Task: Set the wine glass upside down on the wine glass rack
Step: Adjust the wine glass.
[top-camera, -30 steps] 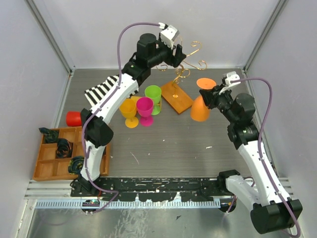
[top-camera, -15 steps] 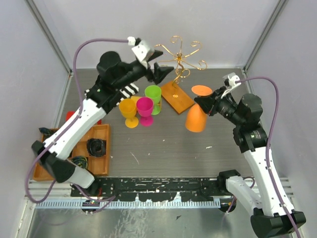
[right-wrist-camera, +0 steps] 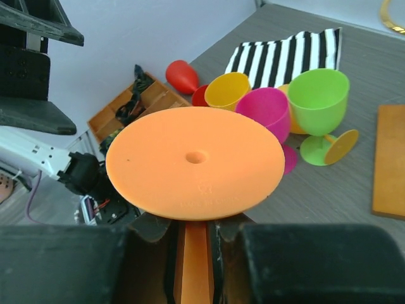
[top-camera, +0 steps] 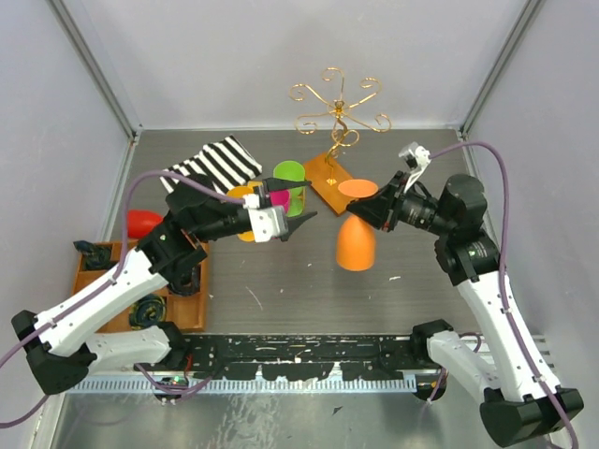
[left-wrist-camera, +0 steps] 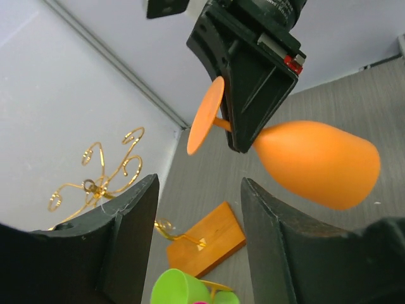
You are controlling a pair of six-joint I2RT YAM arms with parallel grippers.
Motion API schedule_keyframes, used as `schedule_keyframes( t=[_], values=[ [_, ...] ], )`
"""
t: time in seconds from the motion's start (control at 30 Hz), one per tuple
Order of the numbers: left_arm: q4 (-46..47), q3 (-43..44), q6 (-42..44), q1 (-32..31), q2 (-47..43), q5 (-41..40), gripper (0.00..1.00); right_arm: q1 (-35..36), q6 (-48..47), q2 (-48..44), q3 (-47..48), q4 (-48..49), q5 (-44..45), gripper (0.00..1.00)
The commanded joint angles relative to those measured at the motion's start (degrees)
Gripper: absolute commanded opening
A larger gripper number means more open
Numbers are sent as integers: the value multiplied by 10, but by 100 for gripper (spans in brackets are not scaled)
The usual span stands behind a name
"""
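Your right gripper is clamped on the stem of the orange wine glass. The bowl hangs below the foot, above the table, just in front of the wine glass rack. Your left gripper stands wide and empty, left of the glass, not touching it.

wine glass — bowl hidden, rack cropped

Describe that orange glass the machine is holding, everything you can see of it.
The orange wine glass looks like matte plastic: rounded bowl, thin stem, flat round foot with a dimple in its centre. The right pincer is shut on the stem below the foot, holding it tilted above the table, near the wine glass rack. Nothing else touches it.
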Motion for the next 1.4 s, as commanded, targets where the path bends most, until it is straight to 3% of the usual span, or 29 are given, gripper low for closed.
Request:
schedule_keyframes(
  t=[0.0, 0.13, 0.47, 0.8, 0.87, 1.03, 1.2, 1.37],
  values=[
    [-36, -8, 143, -40, -2, -87, 61, 75, 1, 9, 20, 12, 50, 1],
    [-40, -9, 191, -68, 11, -138, 60, 161, -14, 27, 36, 8, 113, 1],
    [-49, -7, 210, -87, 26, -157, 48, 188, -7, 29, 40, 21, 112, 1],
    [-48, -5, 215, -96, 28, -180, 5, 193, -1, 26, 31, 30, 103, 6],
    [-46, -4, 215, -97, 28, -185, 0, 194, 6, 24, 29, 31, 106, 11],
    [-44, -5, 212, -100, 28, -194, 0, 194, 38, 10, 19, 40, 151, 22],
    [-44, -7, 214, -102, 33, -202, 0, 194, 65, -14, -10, 70, 179, 58],
    [-44, -5, 213, -102, 35, -205, 0, 194, 55, -33, -25, 74, 194, 65]
  ],
)
